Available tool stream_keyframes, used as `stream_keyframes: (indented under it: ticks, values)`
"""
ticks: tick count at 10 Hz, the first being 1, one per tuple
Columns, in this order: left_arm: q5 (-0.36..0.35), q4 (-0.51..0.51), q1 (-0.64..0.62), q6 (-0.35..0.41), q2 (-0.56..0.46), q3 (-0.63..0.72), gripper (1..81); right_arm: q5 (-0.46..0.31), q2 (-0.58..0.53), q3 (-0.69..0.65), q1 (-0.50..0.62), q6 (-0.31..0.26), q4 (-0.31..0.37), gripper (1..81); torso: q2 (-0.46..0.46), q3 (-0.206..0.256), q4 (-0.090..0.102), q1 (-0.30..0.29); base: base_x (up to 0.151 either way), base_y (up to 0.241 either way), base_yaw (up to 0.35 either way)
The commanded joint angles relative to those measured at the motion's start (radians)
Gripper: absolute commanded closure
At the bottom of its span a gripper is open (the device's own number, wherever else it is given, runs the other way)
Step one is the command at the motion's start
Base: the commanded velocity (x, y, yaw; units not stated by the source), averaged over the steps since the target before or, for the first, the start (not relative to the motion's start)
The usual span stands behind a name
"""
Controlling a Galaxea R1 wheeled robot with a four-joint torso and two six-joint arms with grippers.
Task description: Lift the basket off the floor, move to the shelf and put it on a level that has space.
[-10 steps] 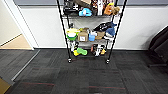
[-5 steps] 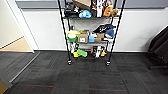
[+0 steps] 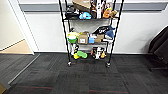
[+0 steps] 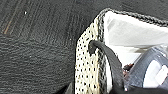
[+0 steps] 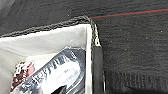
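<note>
the cream woven wicker basket (image 4: 87, 70) with its dark grey braided rim and white lining is showing close under both wrist cameras, above the dark charcoal carpet floor (image 3: 82, 75), while the tall black wire shelf (image 3: 90, 35) is standing ahead by the far wall. it is looking light and fairly stiff (a glossy packet (image 5: 55, 72) is lying inside), best taken by the dark loop handles (image 4: 107, 60) at its ends. both pincers are wide apart.

The shelf (image 3: 90, 32) stands on the floor (image 3: 85, 77) against the wall (image 3: 45, 32), its tiers crowded with boxes and toys. A doorway (image 3: 12, 37) lies to its left, a chair (image 3: 158, 47) to its right. A packet (image 5: 52, 75) lies in the basket (image 5: 50, 37).
</note>
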Motion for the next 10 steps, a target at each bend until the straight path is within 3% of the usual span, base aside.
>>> stream_keyframes:
  ticks: [1, 2, 3, 6, 8, 10]
  values:
    - [0.042, -0.009, -0.109, 0.002, -0.011, -0.001, 1.0, -0.04, -0.002, 0.002, 0.123, 0.003, 0.039, 1.0, 0.004, -0.072, 0.0, -0.002, 0.0, 0.0, 0.0]
    - [0.042, -0.009, -0.111, 0.002, -0.012, -0.003, 1.0, -0.04, -0.002, 0.005, 0.125, 0.003, 0.039, 1.0, -0.024, -0.089, 0.0, 0.015, 0.0, 0.0, 0.0]
    - [0.04, -0.007, -0.111, 0.002, -0.011, -0.001, 1.0, -0.04, 0.001, 0.005, 0.128, 0.005, 0.039, 1.0, -0.044, -0.038, 0.0, 0.026, 0.0, 0.0, 0.0]
    - [-0.008, -0.006, -0.135, 0.002, -0.006, 0.0, 1.0, -0.02, 0.004, 0.011, 0.143, 0.069, 0.039, 1.0, -0.058, -0.061, 0.0, 0.035, 0.0, 0.0, 0.0]
    - [-0.001, -0.027, -0.163, -0.008, -0.014, 0.021, 1.0, -0.007, 0.007, 0.019, 0.149, 0.121, 0.039, 1.0, -0.059, -0.059, 0.0, 0.035, 0.0, 0.0, 0.0]
    - [-0.001, -0.032, -0.164, -0.009, -0.024, 0.07, 1.0, -0.005, 0.009, 0.028, 0.154, 0.137, 0.04, 1.0, -0.059, -0.06, 0.0, 0.035, 0.0, 0.0, 0.0]
